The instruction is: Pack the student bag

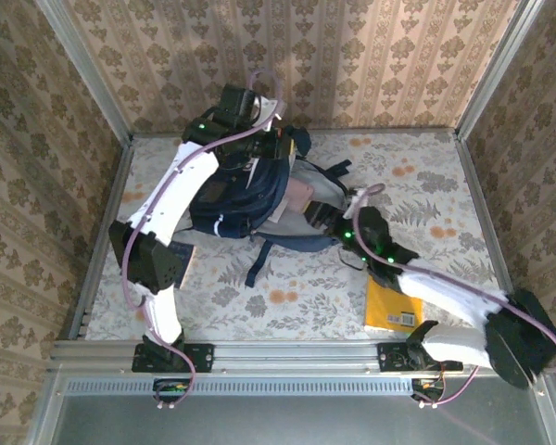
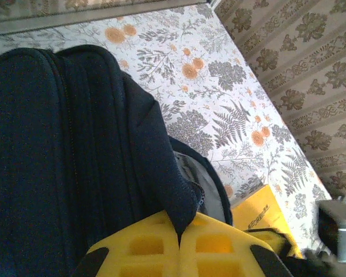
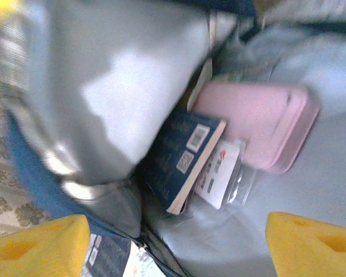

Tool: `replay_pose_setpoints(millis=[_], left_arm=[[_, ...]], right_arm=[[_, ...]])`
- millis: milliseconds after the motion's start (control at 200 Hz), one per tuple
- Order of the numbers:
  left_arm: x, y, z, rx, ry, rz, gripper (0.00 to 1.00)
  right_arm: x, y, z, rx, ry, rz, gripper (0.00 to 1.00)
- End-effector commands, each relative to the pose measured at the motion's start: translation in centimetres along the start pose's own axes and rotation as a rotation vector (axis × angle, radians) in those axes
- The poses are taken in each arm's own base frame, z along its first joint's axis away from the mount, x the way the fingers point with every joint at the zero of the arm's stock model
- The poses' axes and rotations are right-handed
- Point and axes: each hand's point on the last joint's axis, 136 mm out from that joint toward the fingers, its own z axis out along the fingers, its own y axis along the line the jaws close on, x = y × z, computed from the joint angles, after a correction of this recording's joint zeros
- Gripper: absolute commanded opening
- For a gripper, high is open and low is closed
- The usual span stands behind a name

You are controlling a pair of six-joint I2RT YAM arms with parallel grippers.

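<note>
L gripper (image 2: 180, 245) clamped on student bag (image 2: 57, 150) fabric edge; R gripper (image 3: 179, 245) spread wide over bag's open interior, gripping nothing.

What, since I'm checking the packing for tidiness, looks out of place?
Inside the student bag, a dark blue book sits askew beside a pink case, a sleeved card loose by them. A yellow book lies outside on the table.

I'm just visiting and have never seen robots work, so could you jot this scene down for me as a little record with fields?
Bag: student bag lies on the table, open
Left pincer: shut on the bag's navy fabric
Right pincer: open, holding nothing, at the bag's opening
Inside: pink case, dark blue book
Outside: yellow book on the table
</note>
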Motion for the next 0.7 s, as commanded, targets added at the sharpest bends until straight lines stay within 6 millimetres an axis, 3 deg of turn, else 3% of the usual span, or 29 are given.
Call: replay_pose_setpoints(millis=[0, 95, 195, 285, 385, 540, 630, 690], left_arm=[[-0.1, 0.5, 3.5, 0.051, 0.019, -0.027, 0.17], [0.7, -1.2, 5.7, 0.109, 0.072, -0.015, 0.32], [1.0, -2.9, 5.9, 0.115, 0.089, 0.024, 0.45], [1.5, -3.2, 4.4, 0.106, 0.082, 0.027, 0.53], [2.7, -2.3, 1.3, 0.056, 0.042, 0.023, 0.58], [5.7, 1.7, -4.7, -0.106, -0.058, -0.059, 0.65], [9.2, 7.0, -8.0, -0.311, -0.092, -0.208, 0.69], [12.1, 11.7, -11.0, -0.451, -0.123, -0.379, 0.74]], right_arm=[[-1.4, -2.3, -2.9, 0.121, -0.039, -0.157, 0.78], [-2.4, -2.6, -5.1, 0.160, -0.059, -0.233, 0.78], [-3.0, -2.6, -6.6, 0.173, -0.065, -0.305, 0.77], [-2.9, -1.9, -7.3, 0.155, -0.023, -0.355, 0.76], [-2.4, -1.7, -7.4, 0.154, 0.026, -0.378, 0.73], [-2.4, -2.8, -7.3, 0.185, 0.000, -0.350, 0.68], [-1.6, -3.8, -6.5, 0.243, 0.069, -0.330, 0.68], [-0.8, -4.0, -5.9, 0.249, 0.118, -0.318, 0.70]])
